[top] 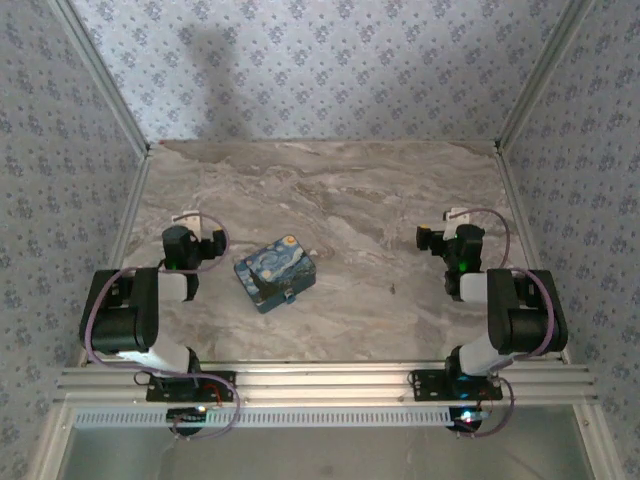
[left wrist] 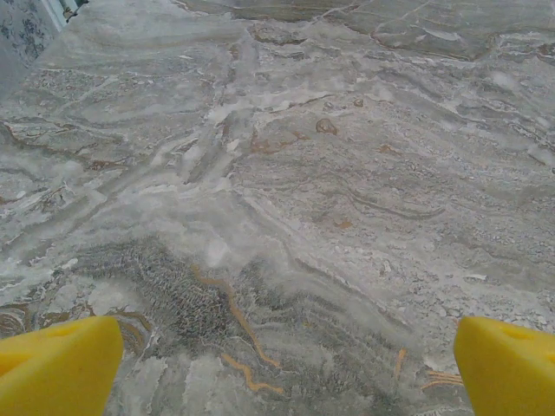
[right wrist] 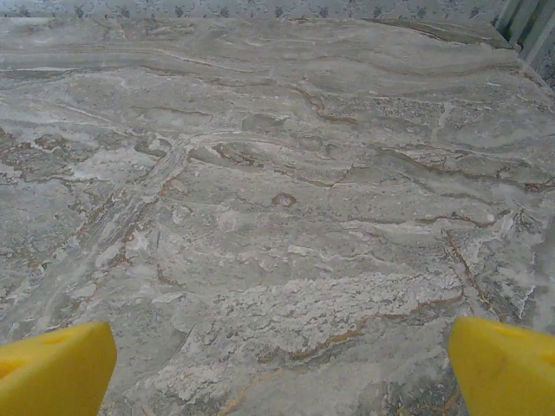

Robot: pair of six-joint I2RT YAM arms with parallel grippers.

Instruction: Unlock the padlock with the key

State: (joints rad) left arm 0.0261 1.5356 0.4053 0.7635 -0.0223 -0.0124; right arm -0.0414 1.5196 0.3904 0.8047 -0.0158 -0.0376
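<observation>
Tabletop (top: pixel 400 200) scene: left claw (left wrist: pixel 282 368) wide open, empty. Padlock (top: pixel 289 298) tiny, at near face of swirl-print box (top: pixel 272 265), centre-left. Likely hard, light, slick metal, so pinch body sides. Right claw (right wrist: pixel 279 364) wide open, empty.

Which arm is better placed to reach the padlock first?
Left, probably. The padlock sits at the near edge of the swirl-print box, which lies closer to the left tool than to the right tool. Both tools are open and hold nothing.
</observation>
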